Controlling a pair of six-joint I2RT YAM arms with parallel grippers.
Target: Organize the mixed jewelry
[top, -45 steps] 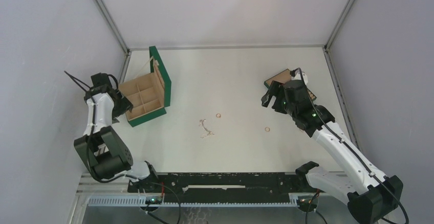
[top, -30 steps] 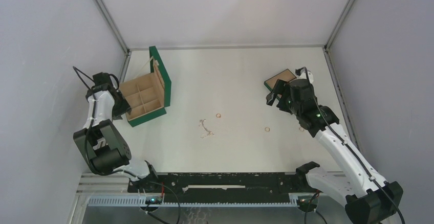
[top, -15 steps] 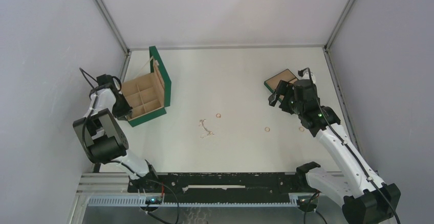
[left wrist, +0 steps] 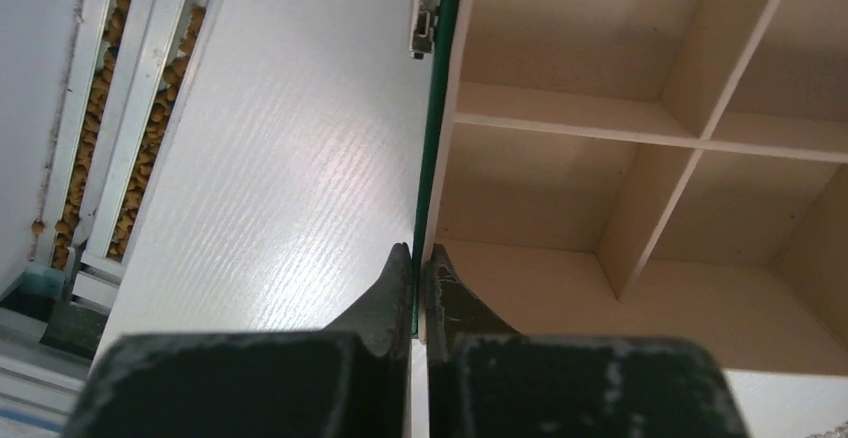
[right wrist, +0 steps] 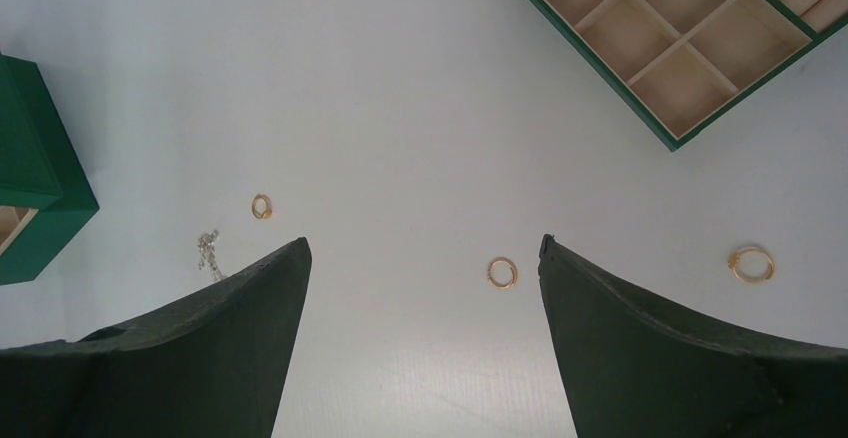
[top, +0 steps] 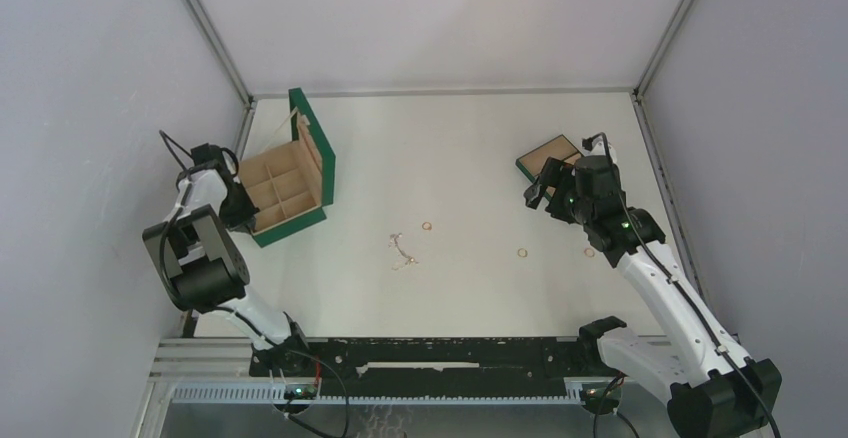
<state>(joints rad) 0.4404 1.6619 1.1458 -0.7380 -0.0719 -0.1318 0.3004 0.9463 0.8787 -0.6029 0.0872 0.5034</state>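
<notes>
On the bench (right wrist: 400,78) beneath the wide-open, empty right hand (right wrist: 425,240) lies a gold ring (right wrist: 502,272), best centred over before descending squarely, while the left hand (left wrist: 418,250) pinches the green box (left wrist: 441,108) wall.

**Bright, even light, soft close up**

Diffuse overhead light leaves only faint shadows on the white counter (top: 450,148). In the left wrist view, glare streaks the counter at centre left, and the left jaws along the bottom edge are blurred.
</notes>
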